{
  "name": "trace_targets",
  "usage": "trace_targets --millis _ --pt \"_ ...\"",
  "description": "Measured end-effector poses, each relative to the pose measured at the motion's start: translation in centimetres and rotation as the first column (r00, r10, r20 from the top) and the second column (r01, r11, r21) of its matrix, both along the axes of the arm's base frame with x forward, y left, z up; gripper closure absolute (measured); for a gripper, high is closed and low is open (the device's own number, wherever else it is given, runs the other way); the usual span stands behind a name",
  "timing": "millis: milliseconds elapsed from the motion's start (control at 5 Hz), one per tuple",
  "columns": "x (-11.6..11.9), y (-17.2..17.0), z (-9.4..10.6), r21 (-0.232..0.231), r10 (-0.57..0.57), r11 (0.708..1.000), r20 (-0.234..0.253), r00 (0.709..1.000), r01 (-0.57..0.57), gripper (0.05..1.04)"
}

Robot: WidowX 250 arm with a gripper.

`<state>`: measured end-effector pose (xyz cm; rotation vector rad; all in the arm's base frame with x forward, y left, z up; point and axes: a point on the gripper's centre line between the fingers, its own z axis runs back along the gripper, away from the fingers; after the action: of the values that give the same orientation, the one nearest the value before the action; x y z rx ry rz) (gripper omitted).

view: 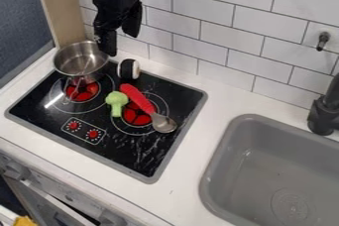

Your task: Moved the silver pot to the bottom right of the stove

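The black hand (120, 44) hangs down toward the rear of the stove (142, 161), near its 12 o'clock edge. It is open, with its two fingers apart. The longer-looking finger ends at about 2 o'clock on the rim of the silver pot (71, 71); whether it touches the metal I cannot tell.

Taking the stove as a clock, the pot is at about 11 o'clock, by the far left corner. Its mouth faces up, and the bare metal of its inner wall and floor shows. Whether its base rests on anything cannot be made out.

A black and white round object (128, 69) is at 12 to 1 o'clock, just beside the pot. Near the middle lies a green toy broccoli (116, 99). Next to it is a spoon (137, 98), its red handle pointing to 11 o'clock and its metal bowl to 4 o'clock, lying over the right-hand red burner (138, 119). The other burner (82, 92) is at 10 o'clock.

Beyond 4 o'clock, a grey sink (228, 143) is set into the white desk (189, 168), with a round drain (291, 206) in its floor.
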<state>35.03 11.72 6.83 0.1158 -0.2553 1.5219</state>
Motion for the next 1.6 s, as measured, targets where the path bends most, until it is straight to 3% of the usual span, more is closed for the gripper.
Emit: trace_targets --millis 200,600,800,1200,1400,1600 --pt "-0.2 0.0 -1.3 -0.011 0.003 1.000 -0.035 0.999 -0.003 0.083" --pt "-1.5 3.5 -0.9 -0.074 0.087 0.993 -0.042 0.995 -0.089 0.083" --pt "-2.0 4.8 -0.1 -0.058 0.087 0.994 -0.007 0.996 -0.087 0.083" --pt "-3.0 7.9 0.6 0.031 0.001 1.000 -0.023 1.000 0.000 0.083" --pt "-3.0 9.7 0.4 0.039 -0.063 0.997 -0.047 0.997 0.065 0.083" --pt "-3.7 11.5 -1.2 -0.039 -0.115 0.993 -0.077 0.990 0.113 0.083"
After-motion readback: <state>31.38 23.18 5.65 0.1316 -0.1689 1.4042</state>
